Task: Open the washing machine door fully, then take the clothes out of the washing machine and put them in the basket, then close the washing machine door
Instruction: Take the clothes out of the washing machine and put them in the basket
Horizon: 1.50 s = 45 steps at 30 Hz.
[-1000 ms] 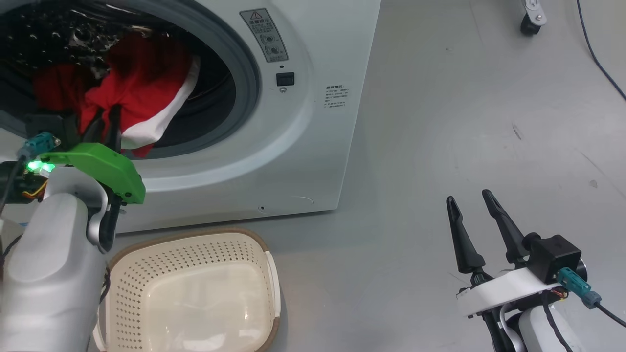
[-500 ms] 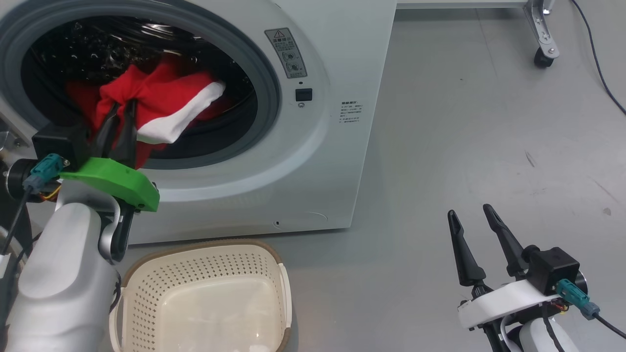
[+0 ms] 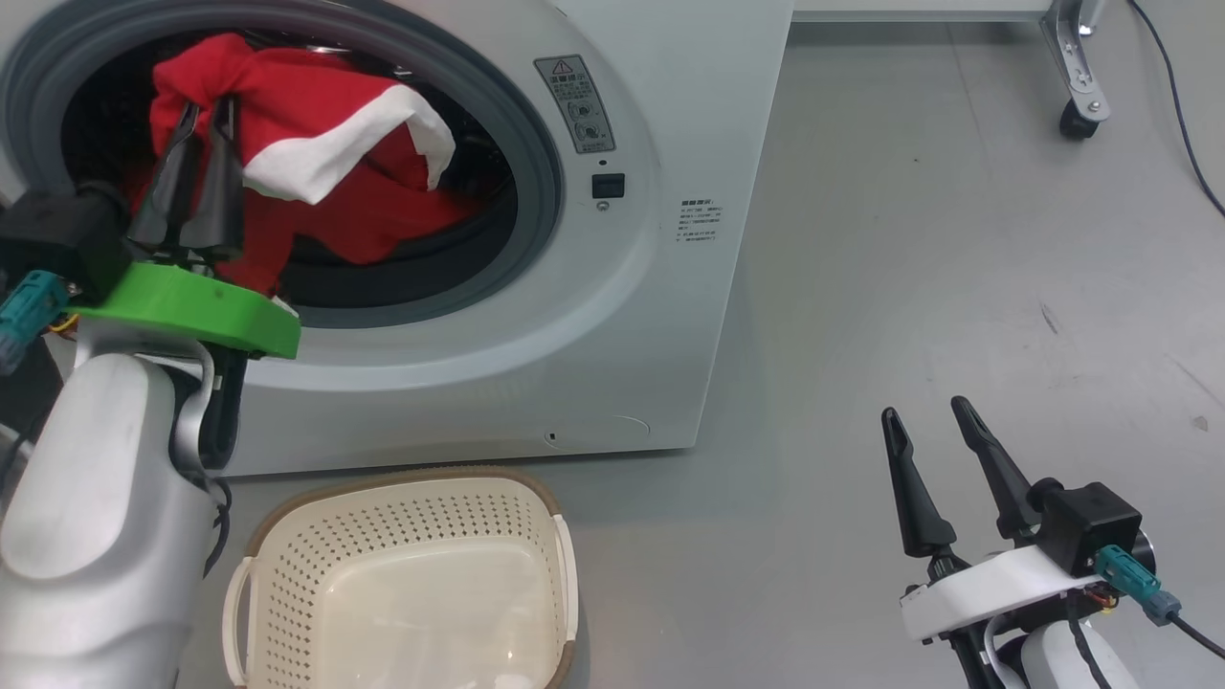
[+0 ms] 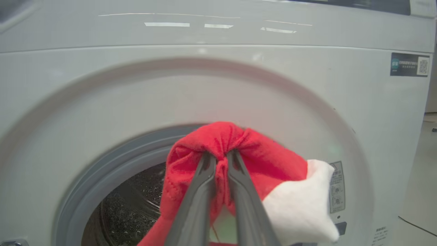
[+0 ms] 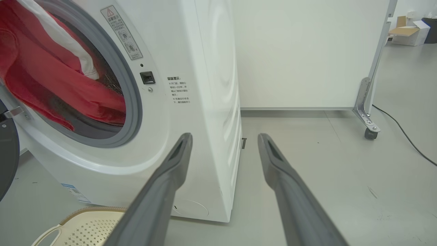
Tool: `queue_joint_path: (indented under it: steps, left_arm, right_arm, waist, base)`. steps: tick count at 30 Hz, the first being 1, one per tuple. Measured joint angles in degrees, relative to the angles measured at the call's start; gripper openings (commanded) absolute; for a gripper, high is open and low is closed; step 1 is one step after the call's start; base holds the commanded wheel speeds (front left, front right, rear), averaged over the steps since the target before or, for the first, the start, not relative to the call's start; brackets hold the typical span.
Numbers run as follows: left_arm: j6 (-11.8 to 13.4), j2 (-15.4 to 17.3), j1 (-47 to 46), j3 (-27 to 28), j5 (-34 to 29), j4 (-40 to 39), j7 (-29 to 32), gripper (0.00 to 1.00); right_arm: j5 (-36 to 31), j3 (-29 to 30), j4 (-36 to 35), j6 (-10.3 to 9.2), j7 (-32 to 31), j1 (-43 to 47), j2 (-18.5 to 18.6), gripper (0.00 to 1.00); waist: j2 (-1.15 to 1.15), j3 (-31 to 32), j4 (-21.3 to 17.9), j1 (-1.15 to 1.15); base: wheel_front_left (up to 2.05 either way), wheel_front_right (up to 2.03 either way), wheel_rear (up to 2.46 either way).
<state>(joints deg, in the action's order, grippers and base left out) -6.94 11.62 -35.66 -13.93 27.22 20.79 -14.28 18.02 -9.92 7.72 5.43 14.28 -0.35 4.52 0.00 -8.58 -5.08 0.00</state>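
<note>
Overall, the floor (image 3: 909,239) is smooth grey with light scuffs. A black cable (image 3: 1177,105) trails across it at the far right, beside a metal frame leg on a caster (image 3: 1080,86). In the right wrist view a plain white partition (image 5: 290,51) stands behind the washing machine (image 3: 651,316).

The machine is glossy white, with a grey rubber gasket (image 3: 536,144) ringing the opening and a perforated steel drum (image 4: 136,205) inside. The washing machine door (image 5: 6,153) is swung open, and its dark edge shows at the left of the right wrist view.

The clothes (image 3: 316,163) are soft red knit with a white panel. They hang from the upper part of the opening and the rest drapes back into the drum.

The left claw (image 3: 209,103) is nearly closed and pinches a bunched fold of the red fabric. The right claw (image 3: 924,409) is spread wide, holds nothing, and sits high above the floor well to the right of the machine.

The basket (image 3: 402,584) is cream perforated plastic with a brown rim. It stands on the floor just in front of the machine.

Compared with half a second ago, the pinched fold sits higher in the opening. The right claw is unchanged. The head camera itself has shifted slightly.
</note>
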Motion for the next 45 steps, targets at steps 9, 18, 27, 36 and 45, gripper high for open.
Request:
queue_joint_path:
  steps: [9, 18, 27, 36, 45]
  left_arm:
    - [0.00, -0.10, 2.83, 0.78, 0.01, -4.49, -0.10, 0.00]
    - [0.00, -0.44, 9.08, -0.75, 0.56, -4.99, 0.18, 0.00]
    - [0.00, -1.37, 17.31, -5.22, 1.58, -1.55, 4.85, 0.00]
    - [0.00, -1.59, 22.76, -8.91, 1.60, 2.45, 9.70, 0.00]
    - [0.00, -1.45, 23.10, -9.48, 1.80, 6.86, 11.78, 0.00]
  right_arm:
    - [-0.01, 0.40, -0.21, 0.03, 0.00, 0.52, -0.01, 1.00]
    - [-0.01, 0.48, -0.29, 0.04, 0.00, 0.92, -0.08, 1.00]
    - [-0.01, 0.52, -0.27, 0.05, 0.00, 0.96, -0.12, 1.00]
    - [-0.05, 0.03, -0.36, 0.48, 0.00, 0.94, -0.15, 1.00]
    - [-0.53, -0.43, -0.59, 0.51, 0.00, 0.77, -0.14, 1.00]
  waist:
    - [0.00, 0.15, 0.33, 0.00]
    - [0.00, -0.14, 0.71, 0.00]
    - [0.00, -0.42, 1.00, 0.00]
    - [0.00, -1.82, 0.66, 0.00]
    - [0.00, -4.25, -0.58, 0.00]
  base:
    - [0.00, 0.00, 0.00]
    - [0.00, 0.00, 0.00]
    - [0.00, 0.00, 0.00]
    - [0.00, 0.00, 0.00]
    - [0.00, 0.00, 0.00]
